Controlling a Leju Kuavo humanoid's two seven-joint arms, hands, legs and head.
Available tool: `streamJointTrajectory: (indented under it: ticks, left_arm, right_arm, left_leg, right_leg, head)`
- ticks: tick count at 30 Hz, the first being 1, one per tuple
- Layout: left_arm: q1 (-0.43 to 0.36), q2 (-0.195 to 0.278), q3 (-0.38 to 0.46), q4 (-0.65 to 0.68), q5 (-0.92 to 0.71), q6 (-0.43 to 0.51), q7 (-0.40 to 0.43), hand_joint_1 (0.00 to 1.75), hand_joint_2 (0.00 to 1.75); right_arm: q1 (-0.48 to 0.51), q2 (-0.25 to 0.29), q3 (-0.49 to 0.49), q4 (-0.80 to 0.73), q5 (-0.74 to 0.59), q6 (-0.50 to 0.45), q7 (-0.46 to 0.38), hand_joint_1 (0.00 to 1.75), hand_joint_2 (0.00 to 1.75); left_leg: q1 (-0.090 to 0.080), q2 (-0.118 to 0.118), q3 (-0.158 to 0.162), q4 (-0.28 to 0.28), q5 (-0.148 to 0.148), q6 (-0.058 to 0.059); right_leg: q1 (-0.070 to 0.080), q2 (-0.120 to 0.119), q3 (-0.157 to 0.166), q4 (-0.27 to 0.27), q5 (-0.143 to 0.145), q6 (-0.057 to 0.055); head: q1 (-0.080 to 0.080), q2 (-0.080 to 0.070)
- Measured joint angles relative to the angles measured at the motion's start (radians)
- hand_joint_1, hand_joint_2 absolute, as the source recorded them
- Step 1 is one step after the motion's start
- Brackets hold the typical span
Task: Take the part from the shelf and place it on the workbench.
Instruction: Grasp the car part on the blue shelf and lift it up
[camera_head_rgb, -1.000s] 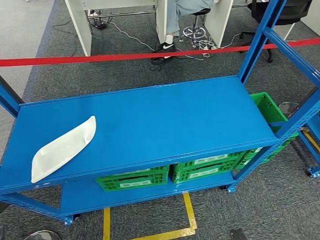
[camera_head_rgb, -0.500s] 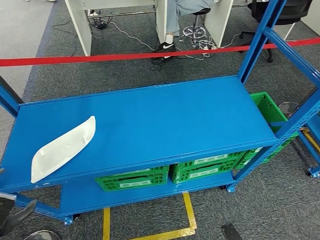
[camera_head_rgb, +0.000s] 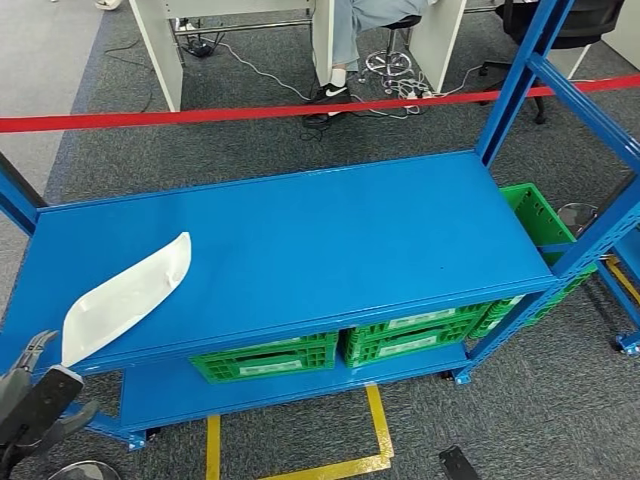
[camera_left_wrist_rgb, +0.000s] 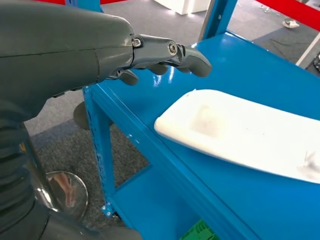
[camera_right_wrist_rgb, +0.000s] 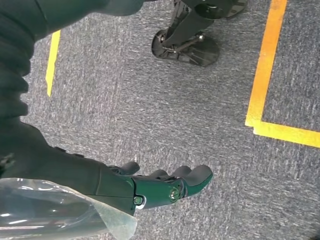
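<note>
Lying flat on the top deck of the blue shelf (camera_head_rgb: 302, 240), the white part (camera_head_rgb: 124, 297) is seen at the left of the head view, its long body running from the lower left toward the upper right. The part is elongated, with one rounded end close to the front edge of the deck. In the left wrist view the same part (camera_left_wrist_rgb: 241, 132) is observed resting on the blue surface, nothing touching it.

The left hand (camera_head_rgb: 34, 400) is recorded in the lower left corner of the head view, below and in front of the deck edge, near the rounded end of the part but apart from it. Its fingers (camera_left_wrist_rgb: 170, 50) are seen extended and spread, with nothing held between them.

The right hand (camera_right_wrist_rgb: 162, 187) is noted in the right wrist view over grey carpet marked with yellow floor tape (camera_right_wrist_rgb: 264, 75). Its fingers are stretched out and apart, and nothing is held.

Green crates (camera_head_rgb: 340, 345) are stored on the lower deck, with another green crate (camera_head_rgb: 540, 220) at the right end of the shelf. A red barrier tape (camera_head_rgb: 226, 115) is stretched across the upper frame, beyond which a seated person's legs (camera_head_rgb: 347, 40) are visible beside white desks.
</note>
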Motion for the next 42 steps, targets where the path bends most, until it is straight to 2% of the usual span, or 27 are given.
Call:
streamJointTrajectory:
  ticks: [5,16,22,30,42]
  left_arm:
    - [-0.017,0.007,-0.01,0.013,-0.002,-0.014,0.012,0.0,1.75]
    - [-0.176,0.001,-0.057,0.095,-0.102,-0.05,0.065,0.0,1.75]
    - [-0.242,0.001,-0.071,0.164,-0.152,-0.055,0.054,0.0,1.75]
    - [-0.335,-0.002,-0.12,0.269,-0.176,-0.125,0.058,0.0,1.75]
    - [-0.401,-0.01,-0.181,0.358,-0.168,-0.174,0.081,0.0,1.75]
  right_arm:
    - [-0.007,0.003,-0.001,0.009,0.004,0.002,-0.001,0.0,1.75]
    - [-0.033,0.01,-0.001,0.014,0.026,0.027,0.014,0.0,1.75]
    - [-0.049,0.01,0.0,0.065,0.033,0.029,-0.029,0.0,1.75]
    - [-0.087,0.01,0.003,0.127,0.038,0.032,-0.04,0.0,1.75]
    - [-0.123,0.01,0.015,0.165,0.039,0.042,-0.018,0.0,1.75]
  left_leg:
    - [0.0,0.0,0.0,0.0,0.0,0.0]
    - [0.0,0.0,0.0,0.0,0.0,0.0]
    - [0.0,0.0,0.0,0.0,0.0,0.0]
    - [0.0,0.0,0.0,0.0,0.001,0.0]
    - [0.0,0.0,0.0,0.0,0.001,0.0]
  right_leg:
    - [0.0,-0.001,0.0,0.0,0.0,0.0]
    - [0.0,0.0,0.001,0.0,0.0,0.0]
    - [0.0,0.0,0.0,0.0,0.0,0.0]
    - [0.0,0.0,0.0,0.0,0.0,0.0]
    - [0.0,0.001,0.01,0.0,0.001,0.001]
  head:
    - [0.0,0.0]
    - [0.0,0.0]
    - [0.0,0.0]
    - [0.0,0.0]
    - [0.0,0.0]
